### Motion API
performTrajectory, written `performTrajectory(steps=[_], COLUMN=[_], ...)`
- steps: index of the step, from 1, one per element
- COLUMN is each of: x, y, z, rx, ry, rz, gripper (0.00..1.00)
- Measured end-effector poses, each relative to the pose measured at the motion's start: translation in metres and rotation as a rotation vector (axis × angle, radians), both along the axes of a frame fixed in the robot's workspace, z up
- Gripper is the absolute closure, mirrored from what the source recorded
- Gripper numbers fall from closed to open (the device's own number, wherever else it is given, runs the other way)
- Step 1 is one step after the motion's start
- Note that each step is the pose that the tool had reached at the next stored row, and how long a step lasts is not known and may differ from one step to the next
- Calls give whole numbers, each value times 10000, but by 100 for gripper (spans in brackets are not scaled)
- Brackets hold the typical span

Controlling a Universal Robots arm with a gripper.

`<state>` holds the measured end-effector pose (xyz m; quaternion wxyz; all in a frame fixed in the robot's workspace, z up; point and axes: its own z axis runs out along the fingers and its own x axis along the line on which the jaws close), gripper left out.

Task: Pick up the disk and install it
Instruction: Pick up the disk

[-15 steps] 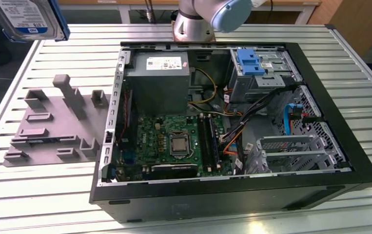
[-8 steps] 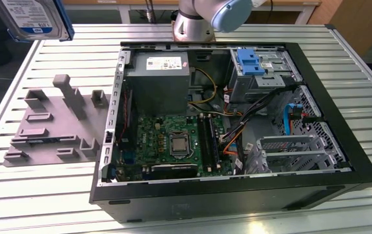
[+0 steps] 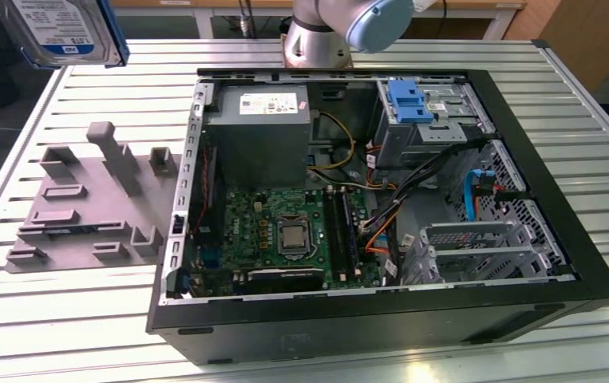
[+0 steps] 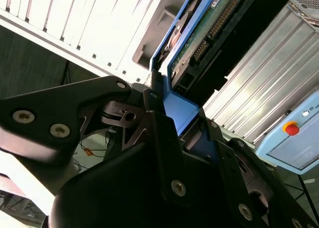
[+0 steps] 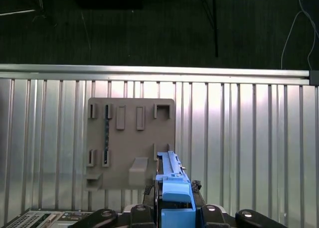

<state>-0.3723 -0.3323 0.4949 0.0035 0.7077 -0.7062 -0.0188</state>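
Observation:
The disk [image 3: 61, 30], silver with a white-and-blue label and blue side rails, hangs high over the table's far corner at the exterior view's left, above the grey holder board [image 3: 81, 199]. In the second wrist view my gripper [image 4: 177, 112] is shut on the disk's blue rail, and the disk's [image 4: 209, 34] circuit-board side faces the camera. The first wrist view looks down past the gripper [image 5: 175, 208] and the disk's blue rail [image 5: 172, 185] onto the holder board [image 5: 130, 138] on the slatted table.
The open computer case [image 3: 559, 263] lies on the table, with a grey power supply box [image 3: 256, 136], a motherboard [image 3: 282, 231] and a bare blue bracket [image 3: 408, 100] at the drive bays. The arm's base [image 3: 331, 32] stands behind the case. A pendant with a red button [image 4: 291, 128] is nearby.

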Motion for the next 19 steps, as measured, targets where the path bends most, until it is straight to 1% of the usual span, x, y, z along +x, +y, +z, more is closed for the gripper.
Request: performTrajectory(steps=[3,6,9,14,19], x=[58,141,252,464,644], y=[0,0,0,0,0], z=[0,0,0,-1,-1], rx=[1,0,1,1,1], ry=[0,0,0,-1,-1], rz=[0,-1,0,0,0], gripper=[64,64,64,64,64])
